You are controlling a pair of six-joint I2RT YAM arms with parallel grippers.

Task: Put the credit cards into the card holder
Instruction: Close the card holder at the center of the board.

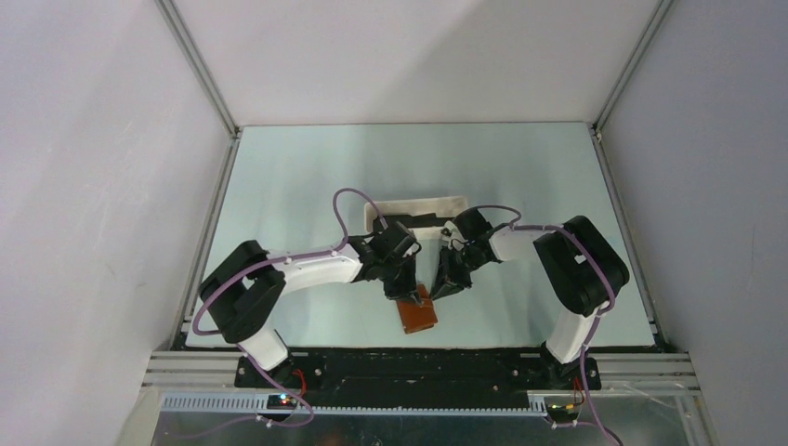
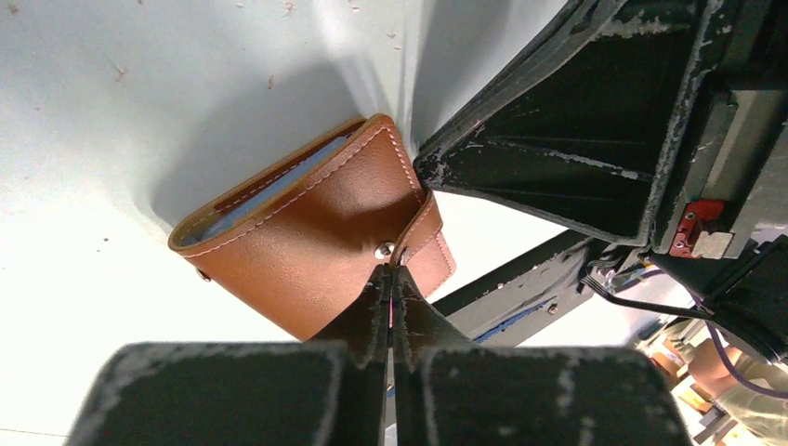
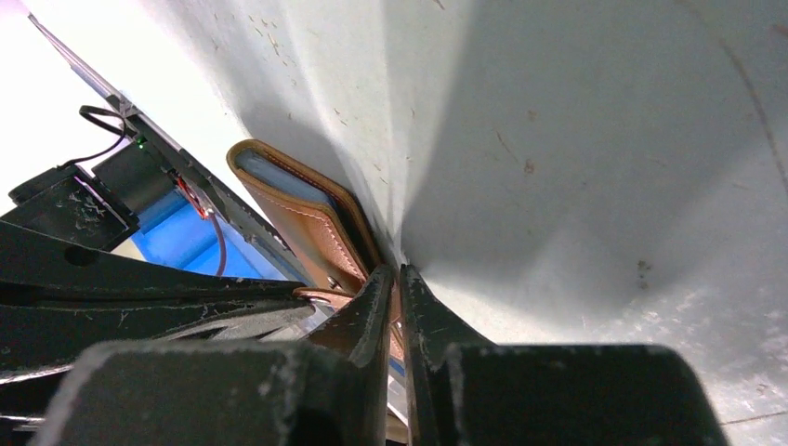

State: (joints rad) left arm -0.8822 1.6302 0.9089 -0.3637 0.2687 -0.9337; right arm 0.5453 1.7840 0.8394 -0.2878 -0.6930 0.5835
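The card holder (image 1: 418, 316), a brown leather wallet, lies folded on the table near the front edge, between both arms. In the left wrist view the card holder (image 2: 307, 242) shows pale blue pockets along its open edge. My left gripper (image 2: 392, 274) is shut on its snap tab. My right gripper (image 3: 398, 279) is pinched on the leather edge of the card holder (image 3: 297, 209) from the other side. From above, the left gripper (image 1: 406, 295) and the right gripper (image 1: 439, 290) meet over the wallet. The credit cards (image 1: 415, 221) show only as a dark flat patch in the tray.
A white oblong tray (image 1: 409, 198) stands behind the two wrists at mid table. Grey walls and metal rails (image 1: 216, 218) bound the table on both sides. A black base rail (image 1: 418, 367) runs along the near edge.
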